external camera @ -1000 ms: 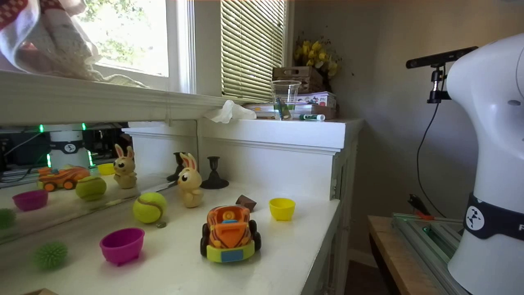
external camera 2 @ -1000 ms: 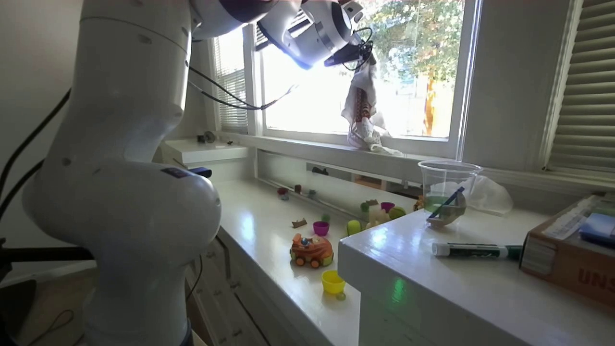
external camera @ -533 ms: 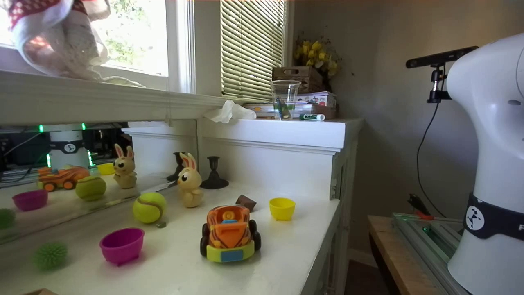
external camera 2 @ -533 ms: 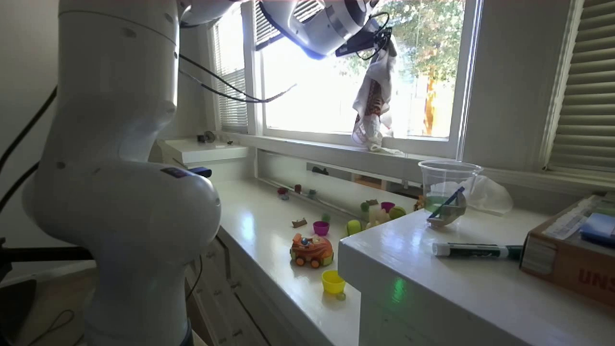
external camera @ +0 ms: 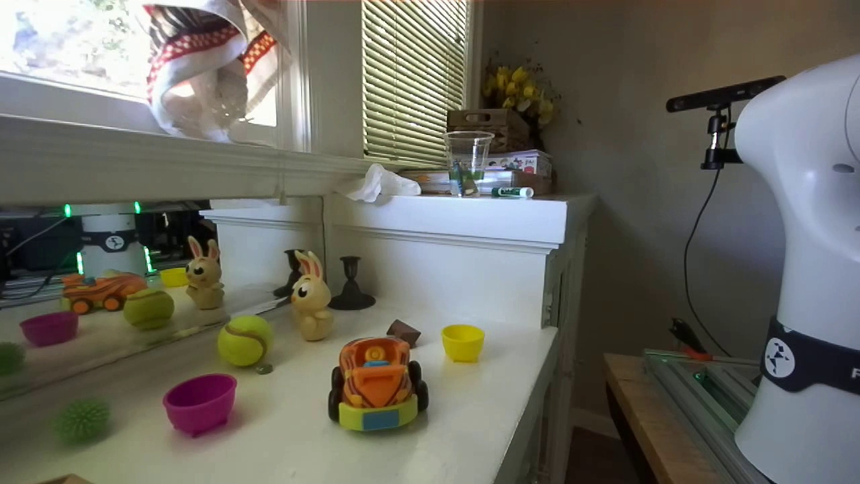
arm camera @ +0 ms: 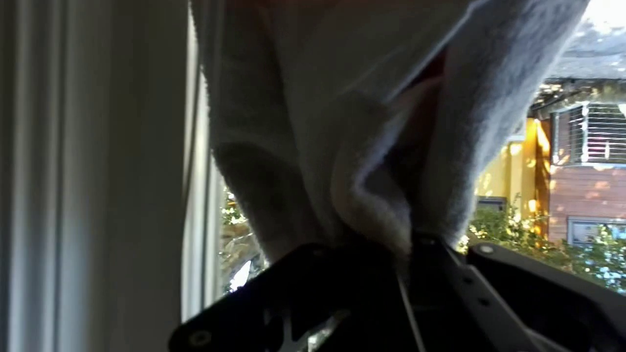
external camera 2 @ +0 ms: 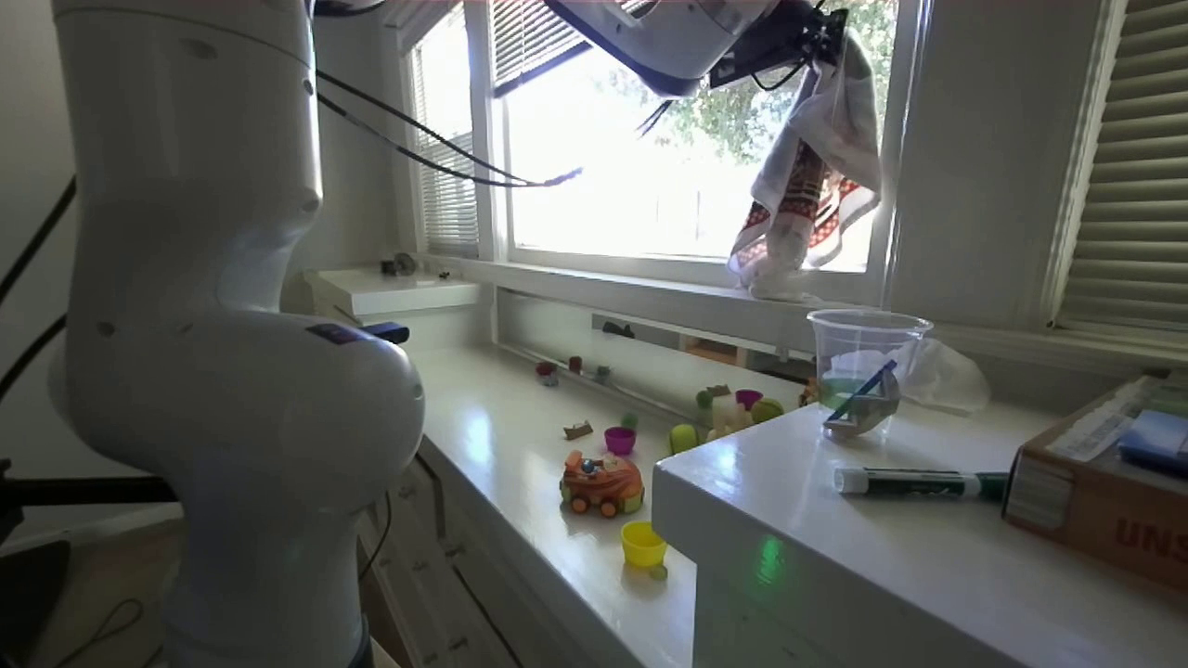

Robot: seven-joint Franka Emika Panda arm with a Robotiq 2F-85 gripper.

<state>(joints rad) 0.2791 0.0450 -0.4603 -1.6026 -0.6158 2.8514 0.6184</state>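
One cloth (external camera 2: 840, 121), white with red checkered bands, hangs at the upper right of an exterior view, pinched by the gripper (arm camera: 405, 249), whose fingers are pressed nearly together on its gathered upper end. Because it is held only at this end, the weight probably draws the rest into long folds, down to the windowsill (external camera 2: 603, 281). The lowest part seems to rest there, though I cannot confirm the contact. Lower, on the white counter (external camera 2: 520, 464), a toy car (external camera 2: 601, 482) stands on its wheels, well apart from the cloth. A magenta cup (external camera: 200, 407), lower left of an exterior view, stands on small feet, so its mouth faces up.

Only the wrist view shows how the folds enter between the fingers, at the lower centre. In an exterior view a black candle holder (external camera: 351, 289) is visible near the centre, beside the rabbit toy (external camera: 312, 309), but there the gripper is outside the frame.
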